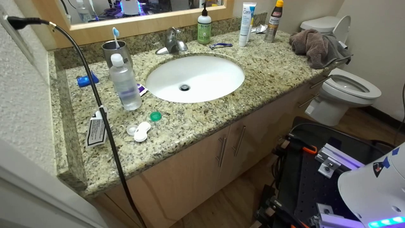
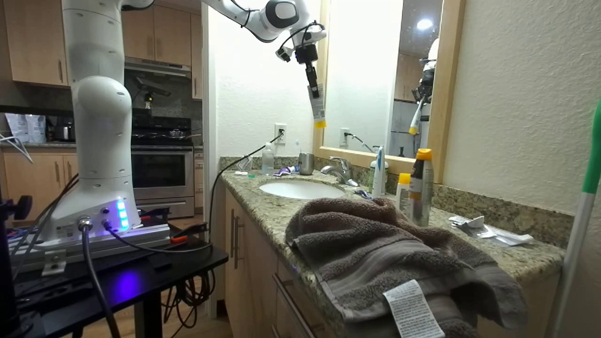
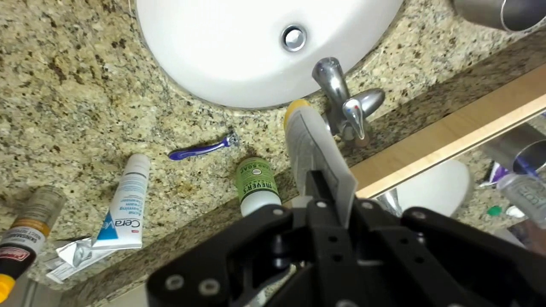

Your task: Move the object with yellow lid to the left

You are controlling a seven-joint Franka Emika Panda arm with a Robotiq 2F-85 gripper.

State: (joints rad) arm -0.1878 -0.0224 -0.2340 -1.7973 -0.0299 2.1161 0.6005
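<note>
Gripper (image 2: 315,92) clamped on tube (image 2: 318,109), yellow lid (image 2: 320,124) at 6 o'clock in an exterior view. Lift done — placing leftward apparently remains.

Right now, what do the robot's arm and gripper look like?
The arm is white and rounded, with blue patches and a glowing blue light strip; dark cables plug in below. The gripper is black, with slim fingers and pale screw heads.

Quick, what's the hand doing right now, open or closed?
Hand: closed, holding the white tube with yellow cap, capped end down.
</note>
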